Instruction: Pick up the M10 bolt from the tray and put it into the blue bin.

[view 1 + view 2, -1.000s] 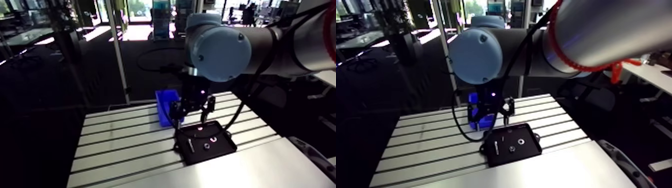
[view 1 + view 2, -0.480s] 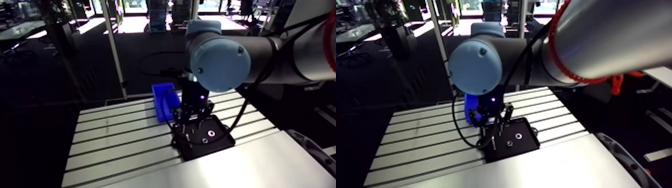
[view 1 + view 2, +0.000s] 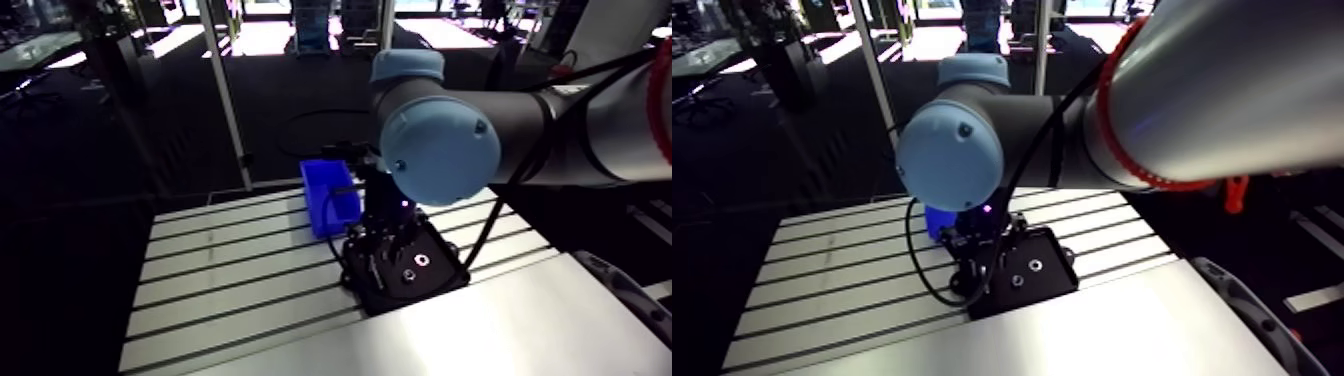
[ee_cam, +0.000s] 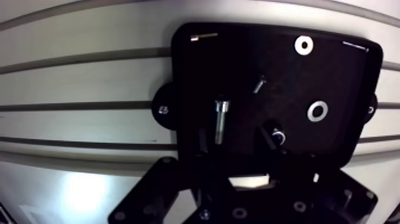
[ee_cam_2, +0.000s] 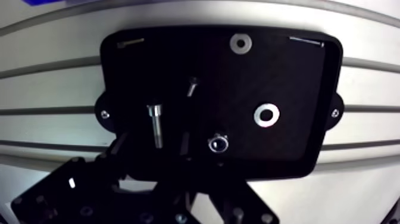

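End effector point(image 4: 233, 134) low over black tray point(image 4: 196, 65), fingers spread wide around M10 bolt point(image 4: 220, 121).
Bolt lies flat in the tray between the two fingers, gap on each side, not gripped. Large washer point(image 4: 317, 111), small washer point(image 4: 303, 44), nut point(image 4: 277, 137) and small screw point(image 4: 258, 86) share the tray. Tray sits on slotted worktop point(image 4: 89, 77); blue bin point(image 3: 328, 195) stands near it.

Two washers point(image 4: 317, 111), one bolt point(image 4: 220, 119), screw point(image 4: 259, 86) and nut point(image 5: 218, 143).
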Motion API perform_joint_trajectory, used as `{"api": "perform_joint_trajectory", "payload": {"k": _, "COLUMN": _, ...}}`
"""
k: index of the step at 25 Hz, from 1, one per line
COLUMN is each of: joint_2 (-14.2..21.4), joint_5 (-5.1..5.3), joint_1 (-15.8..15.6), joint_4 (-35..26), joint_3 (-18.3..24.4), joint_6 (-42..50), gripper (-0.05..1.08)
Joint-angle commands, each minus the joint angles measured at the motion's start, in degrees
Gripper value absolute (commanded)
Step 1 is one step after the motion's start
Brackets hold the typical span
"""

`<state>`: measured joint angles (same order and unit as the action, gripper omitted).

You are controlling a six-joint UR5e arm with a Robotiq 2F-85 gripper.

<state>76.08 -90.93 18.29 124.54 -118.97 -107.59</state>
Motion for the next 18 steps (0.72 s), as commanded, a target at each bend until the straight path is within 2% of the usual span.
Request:
{"api": "perform_joint_trajectory", "payload": {"k": 1, "joint_2": -0.28, "joint_5": -1.05, "joint_1": 0.00, "joint_4": 0.93, "joint_3": -0.87, "joint_6": 0.31, "gripper": 0.49}}
{"api": "perform_joint_trajectory", "payload": {"k": 18, "joint_2": -1.42, "joint_5": -0.96, "joint_1": 0.00, "joint_4": 0.93, "joint_3": -0.70, "joint_6": 2.25, "gripper": 0.49}}
